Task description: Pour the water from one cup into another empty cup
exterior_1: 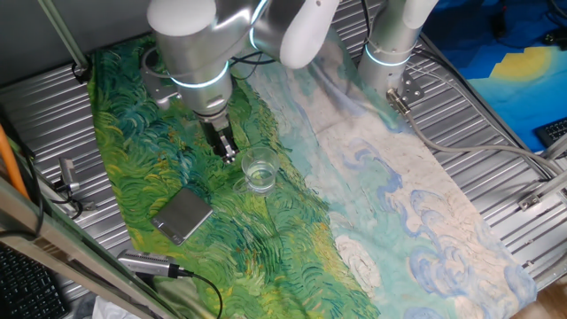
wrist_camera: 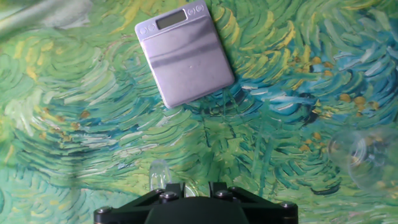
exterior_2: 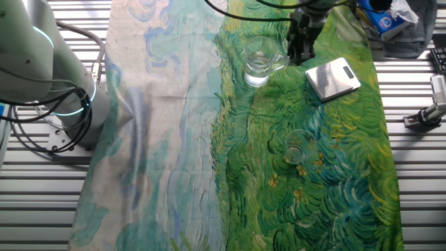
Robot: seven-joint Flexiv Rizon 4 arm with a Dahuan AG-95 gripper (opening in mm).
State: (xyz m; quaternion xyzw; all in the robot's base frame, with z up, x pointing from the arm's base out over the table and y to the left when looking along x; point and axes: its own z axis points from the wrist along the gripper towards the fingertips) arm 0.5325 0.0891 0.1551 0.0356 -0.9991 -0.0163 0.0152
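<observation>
1. At the left in one fixed view, a flat grey scale point(exterior_1: 182, 214) lies on the painted cloth point(exterior_1: 399, 204), whose green half is to the left and pale blue half to the right.
2. Right of and beyond the scale, the gripper point(exterior_1: 229, 152) points down at the cloth, fingertips raised and close to the handle of the handled cup. In the hand view a curved piece of clear glass point(wrist_camera: 160, 177) sits right at the fingers. They do not pinch it.
3. Just right of the gripper stands the handled cup point(exterior_1: 259, 173), upright on the green part of the cloth, its handle turned towards the gripper. The water point(exterior_2: 258, 72) seems to fill its lower part, though it is hard to make out.
4. The small cup point(exterior_2: 296, 146), a short clear glass, stands upright on the green, well apart from the handled cup. In the hand view it sits at the far right edge point(wrist_camera: 367, 155).
</observation>
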